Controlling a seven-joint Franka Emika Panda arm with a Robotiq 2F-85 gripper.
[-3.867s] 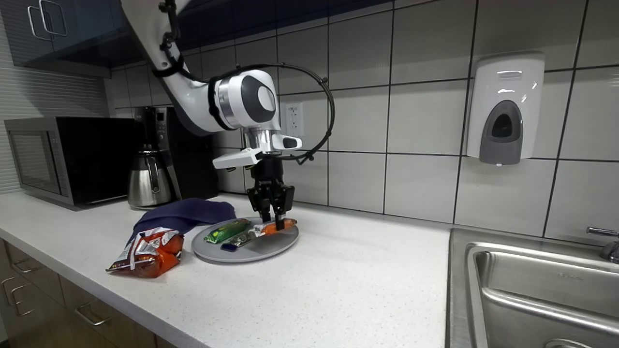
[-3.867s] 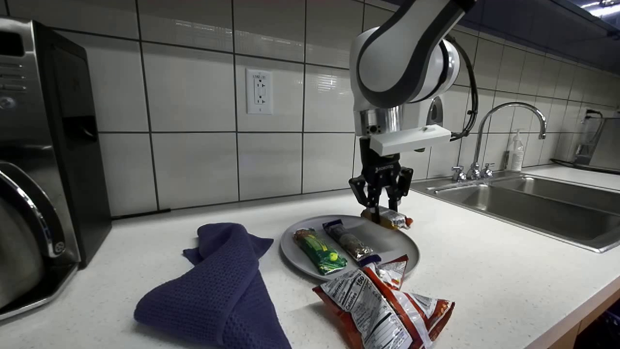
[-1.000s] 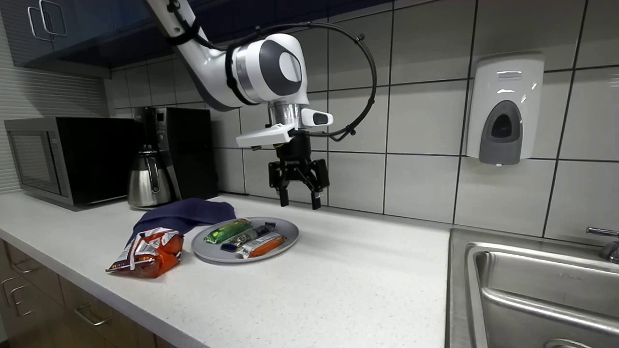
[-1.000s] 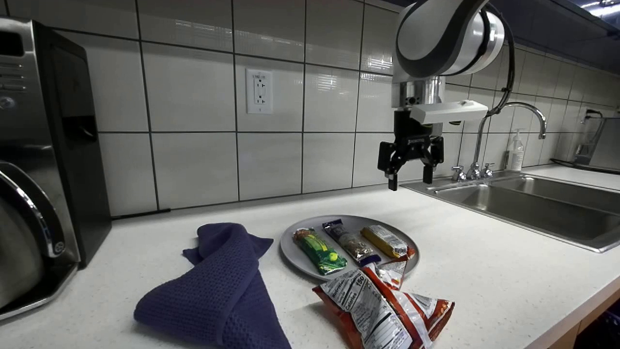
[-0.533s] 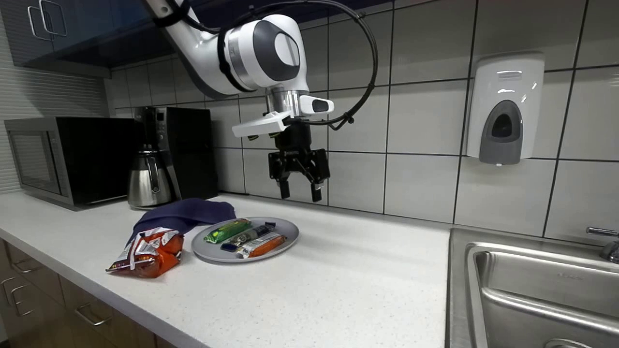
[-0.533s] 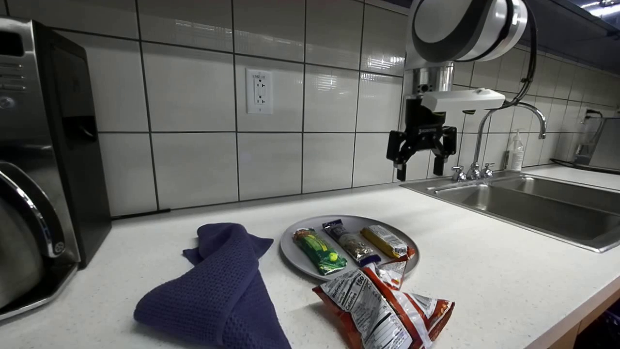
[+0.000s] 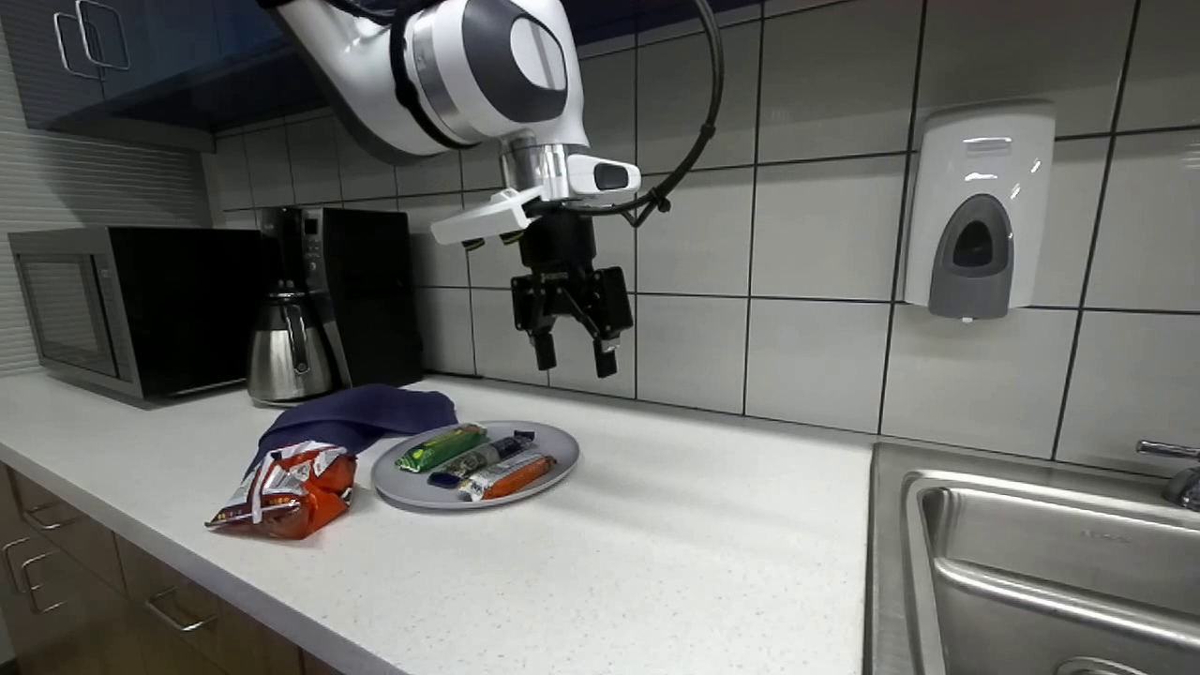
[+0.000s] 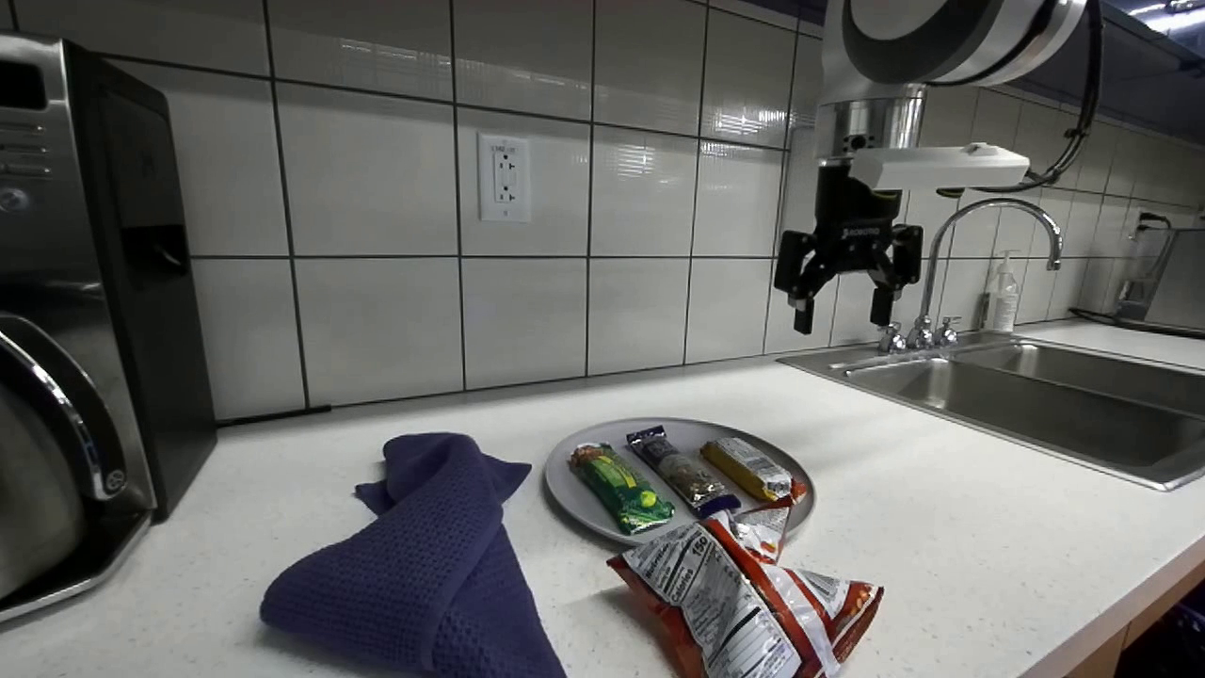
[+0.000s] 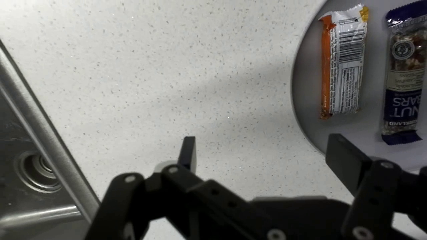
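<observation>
Rises farther above the counter [image 7: 675,544], with the gripper [image 7: 575,361] spread wide around nothing and no longer on the orange-wrapped bar [image 9: 343,66], now lying on the gray plate [image 9: 306,96] beside but apart from the nut bar [image 9: 404,80], so looks done with placing it.

Exterior views facing tiled wall [image 7: 825,234], nearer wrist view looking down, all sharing plate [image 9: 308,93]

One plate [image 8: 574,499] bears three wrapped bars [image 8: 685,474]. Around it in an exterior view are one snack bag [image 8: 734,603] at five o'clock, one towel [image 8: 424,565] between eight and nine, one wall outlet [image 8: 505,178] at eleven and two sink basins [image 8: 1017,410] between two and three.
</observation>
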